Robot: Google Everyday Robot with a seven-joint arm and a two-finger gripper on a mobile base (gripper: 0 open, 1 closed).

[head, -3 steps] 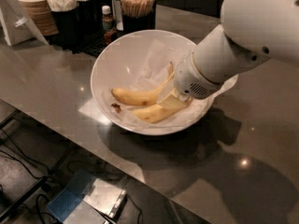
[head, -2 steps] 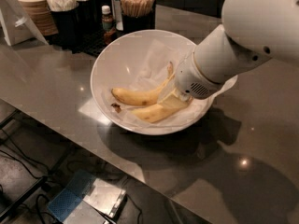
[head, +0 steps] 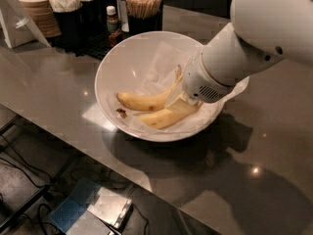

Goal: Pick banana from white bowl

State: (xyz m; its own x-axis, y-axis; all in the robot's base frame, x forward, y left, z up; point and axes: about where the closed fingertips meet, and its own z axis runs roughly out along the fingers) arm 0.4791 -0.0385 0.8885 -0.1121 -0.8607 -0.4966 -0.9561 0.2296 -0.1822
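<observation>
Reaching down into the right half of the white bowl (head: 105, 67), the claw (head: 185, 103) sits low, right at the right end of the banana (head: 161, 117). Most of the claw is hidden behind the fat white wrist housing (head: 210, 80), so whether it is open, closed or gripping: cannot tell. The arm comes in from the upper right, and its big white shell (head: 274, 18) fills that corner.

The banana is the straighter one. It lies in the bowl bottom on the near side, roughly left to right, with its left tip toward the near-left wall and its right end under the claw. It rests on the crumpled white paper (head: 161, 58) lining the bowl.

The second banana (head: 142, 102) is more curved and lies just behind the first; contact between the two is unclear. Its long thin stem (head: 178, 73) points up beside the wrist housing. A small brown scrap (head: 121, 112) lies on the paper left of both.

The paper overhangs the right rim by the wrist.

The bowl stands on the glossy grey worktop (head: 274, 151), near its front edge. Behind the bowl, to the left, are a black holder of wooden stir sticks (head: 143, 1), a small bottle (head: 113, 19) and a brown stack (head: 41, 16) with a white top. Below the worktop edge, cables and a flat blue-grey box (head: 88, 209) lie on the floor.
</observation>
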